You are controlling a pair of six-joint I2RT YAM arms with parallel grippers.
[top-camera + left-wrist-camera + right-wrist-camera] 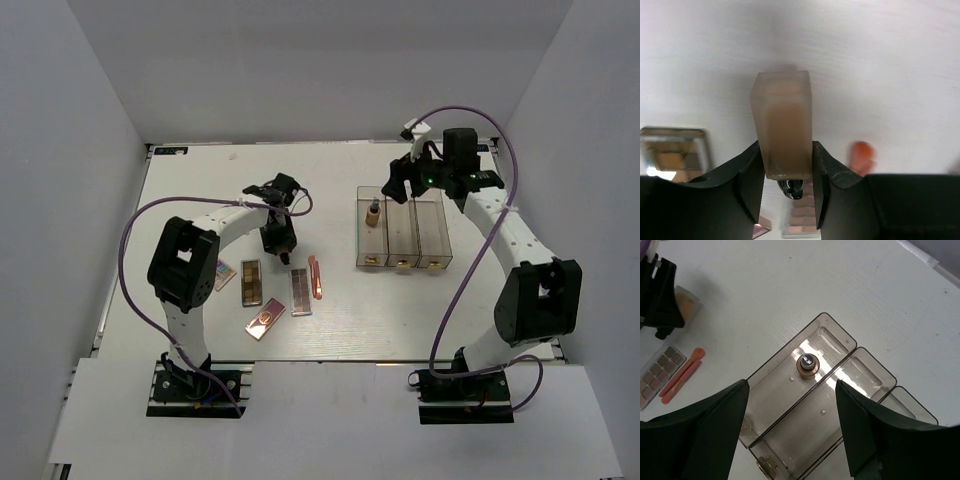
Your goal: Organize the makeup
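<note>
**K:** Left jaws are clamped on the beige tube. In the left wrist view both fingers sit flat against its sides. In the top view the left gripper is mid-frame, pointing down at the white table.

**M:** Arm pose?

**K:** Left elbow is high at the left of frame. Forearm runs up-right and the wrist folds down over the tube. Right elbow is near the right edge, forearm angled up-left. The right gripper hangs over the clear box with jaws wide apart and nothing between them.

**M:** Tube heading?

**K:** Long axis runs straight up the left wrist frame, away from the camera. Its dark glossy end is at the bottom, between the fingers, and its square end is toward the top. The top view mostly hides it under the gripper. Can't tell if it's resting on the table or just off it.

**M:** Rest of the makeup?

**K:** The small tan bottle stands upright in the box's left compartment, at the upper end. Below the left gripper are the left palette and right palette, apart from each other, long axes roughly up-down the frame. The thin pink stick lies just right of the right palette on the same heading. The rose-gold compact is lower in the frame, between the two palettes, and sits skewed.
</note>
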